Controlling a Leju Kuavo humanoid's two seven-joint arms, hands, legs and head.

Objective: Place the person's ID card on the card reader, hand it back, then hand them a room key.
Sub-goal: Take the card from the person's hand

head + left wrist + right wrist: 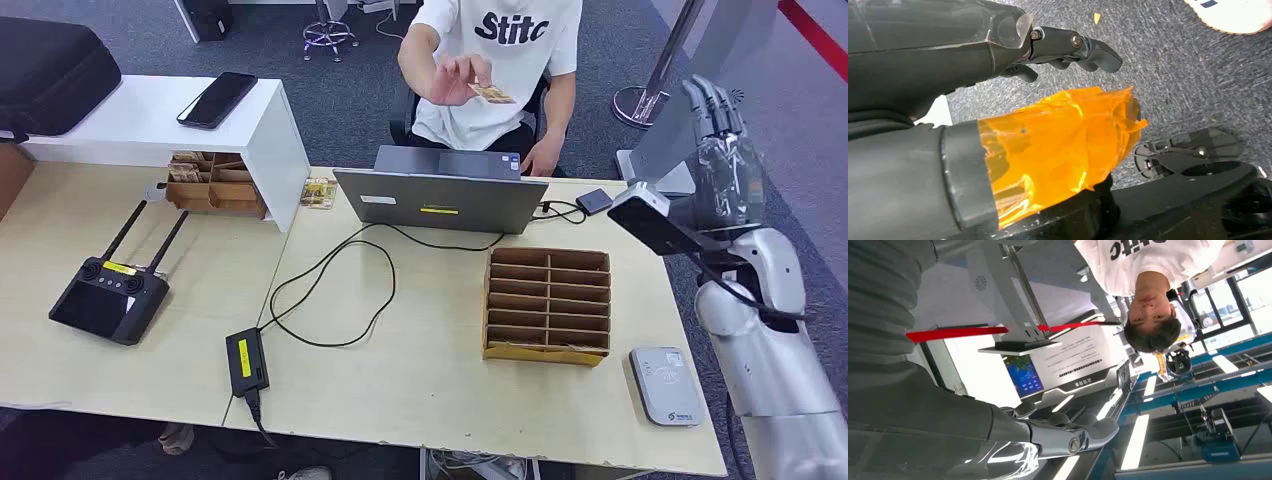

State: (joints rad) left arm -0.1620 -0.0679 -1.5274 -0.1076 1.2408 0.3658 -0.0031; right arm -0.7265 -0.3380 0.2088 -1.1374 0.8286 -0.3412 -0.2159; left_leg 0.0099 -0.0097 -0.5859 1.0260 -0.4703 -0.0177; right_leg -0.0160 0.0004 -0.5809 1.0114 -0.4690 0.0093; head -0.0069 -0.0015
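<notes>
The person in a white T-shirt sits behind the laptop and holds a small orange-brown ID card [491, 94] out over it in a raised hand. My right hand [725, 150] is lifted at the table's right end, fingers straight and apart, holding nothing, well to the right of the card. In the right wrist view the same hand [1013, 437] points up toward the ceiling lights. The grey card reader [667, 384] lies at the near right corner of the table. My left hand [1023, 125], its thumb wrapped in orange tape, hangs over the carpet and holds nothing.
A slotted cardboard rack [547, 305] stands left of the reader. An open laptop [440, 198] with cables and a power brick [246, 360] occupies the table's middle. A black remote controller [110, 295] lies at left, by a white shelf [270, 140] carrying a phone [217, 98].
</notes>
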